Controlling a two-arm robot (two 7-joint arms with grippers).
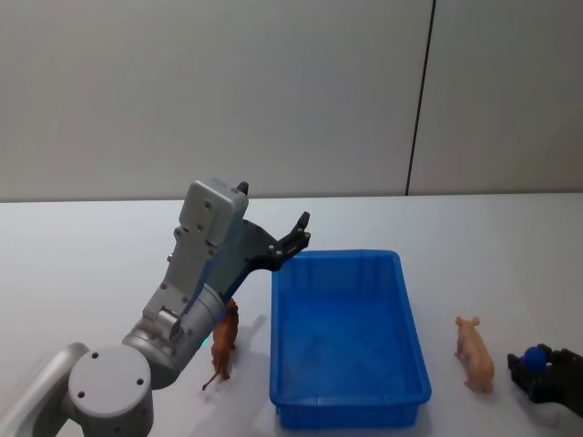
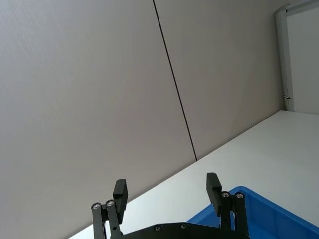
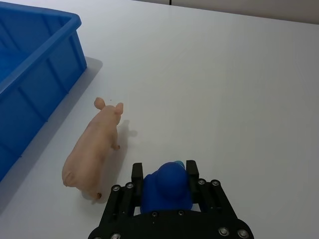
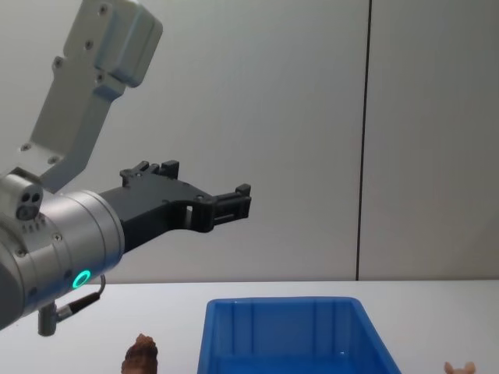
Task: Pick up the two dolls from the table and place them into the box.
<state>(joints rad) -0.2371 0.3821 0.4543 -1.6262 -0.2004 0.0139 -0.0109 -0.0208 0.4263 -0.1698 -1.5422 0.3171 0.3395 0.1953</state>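
Left gripper (image 1: 296,238) hangs high in the air over the far left corner of the blue box (image 1: 351,414). Its jaws are spread wide with nothing between them. The brown doll (image 1: 223,344) stands on the white worktop (image 1: 91,264) just beside the box's left wall. It is well below those jaws and nearer the robot, partly hidden by the left arm. Over on the other side, the pink doll (image 1: 475,353) stands on the worktop near the box's right wall, not touching it. The right gripper (image 1: 536,366) is low, just right of the pink doll, with its jaws closed around a small rounded blue lump (image 3: 167,191). The pink doll lies just ahead of the jaw tips and off to one side, not between them. Both dolls are outside the box.
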